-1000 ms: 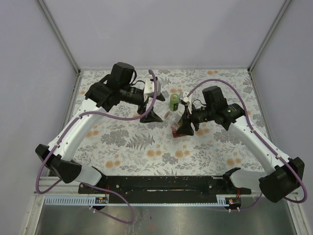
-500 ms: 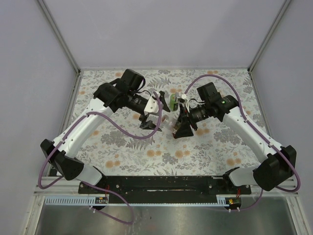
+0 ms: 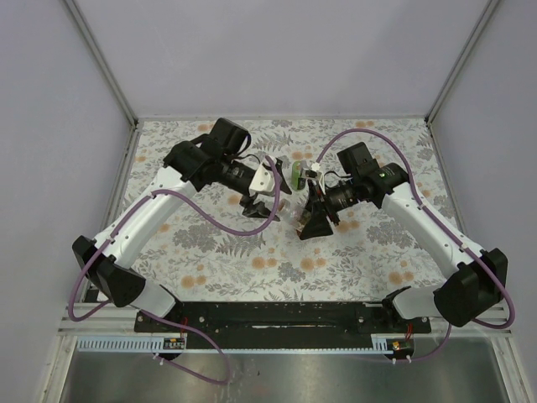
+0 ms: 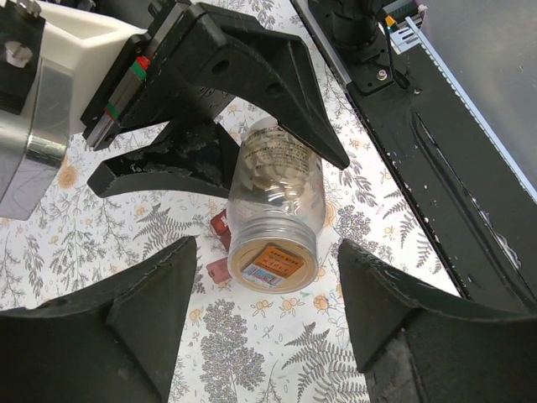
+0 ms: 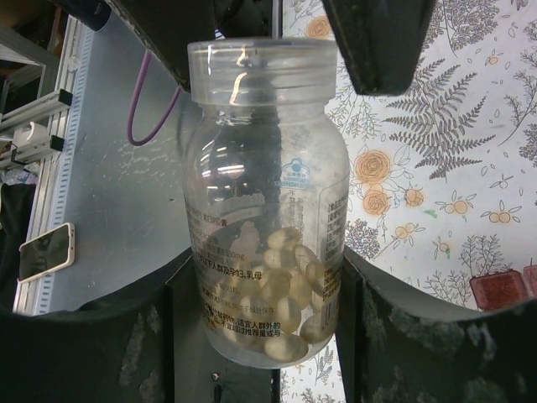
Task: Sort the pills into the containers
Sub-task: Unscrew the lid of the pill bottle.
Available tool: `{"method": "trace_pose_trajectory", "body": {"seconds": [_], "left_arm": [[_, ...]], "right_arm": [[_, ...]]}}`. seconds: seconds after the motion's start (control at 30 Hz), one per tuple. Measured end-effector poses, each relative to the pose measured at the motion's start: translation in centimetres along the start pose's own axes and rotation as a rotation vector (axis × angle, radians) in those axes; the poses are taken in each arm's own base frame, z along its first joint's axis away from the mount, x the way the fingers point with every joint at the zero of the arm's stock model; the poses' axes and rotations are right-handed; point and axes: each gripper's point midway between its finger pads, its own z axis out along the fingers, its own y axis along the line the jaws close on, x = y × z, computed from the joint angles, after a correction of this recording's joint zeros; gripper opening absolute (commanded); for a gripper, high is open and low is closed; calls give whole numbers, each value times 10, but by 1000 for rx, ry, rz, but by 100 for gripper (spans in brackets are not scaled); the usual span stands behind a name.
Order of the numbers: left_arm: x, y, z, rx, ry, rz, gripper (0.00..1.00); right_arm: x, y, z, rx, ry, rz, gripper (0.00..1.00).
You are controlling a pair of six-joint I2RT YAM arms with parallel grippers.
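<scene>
Bottle gripped in right hand; left hand spread wide.

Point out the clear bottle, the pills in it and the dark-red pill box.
clear bottle point(image 5: 260, 168), right wrist view, on its transparent wall below the neck.
pills point(image 5: 281, 294), right wrist view, on the heap inside the bottle.
dark-red pill box point(image 5: 501, 290), right wrist view, on a compartment near the right edge.

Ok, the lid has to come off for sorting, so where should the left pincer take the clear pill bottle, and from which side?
Probably at the cap, end-on along the bottle's axis. The right pincer clamps the clear pill bottle across its body, leaving the round cap free, facing the left pincer, whose open fingers flank it. Close across its rim.
</scene>
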Motion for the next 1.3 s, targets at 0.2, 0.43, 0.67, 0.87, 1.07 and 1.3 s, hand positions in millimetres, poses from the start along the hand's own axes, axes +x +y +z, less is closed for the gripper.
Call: {"method": "trace_pose_trajectory", "body": {"seconds": [0.2, 0.43, 0.67, 0.87, 1.07, 1.3], "left_arm": [[-1, 2, 1, -9, -5, -14, 47], [6, 3, 6, -14, -3, -55, 17], [5, 13, 7, -55, -16, -125, 5], [5, 30, 10, -134, -32, -245, 0], [2, 49, 10, -229, -56, -407, 0], [-1, 68, 9, -318, -76, -610, 0]], "right_arm": [[0, -1, 0, 5, 0, 1, 0], [0, -8, -3, 69, 15, 12, 0], [-4, -15, -15, 193, 19, -32, 0], [-9, -29, -31, 362, 25, -112, 0], [-16, -44, -45, 498, -2, -189, 0], [-23, -60, -56, 626, -47, -257, 0]]}}
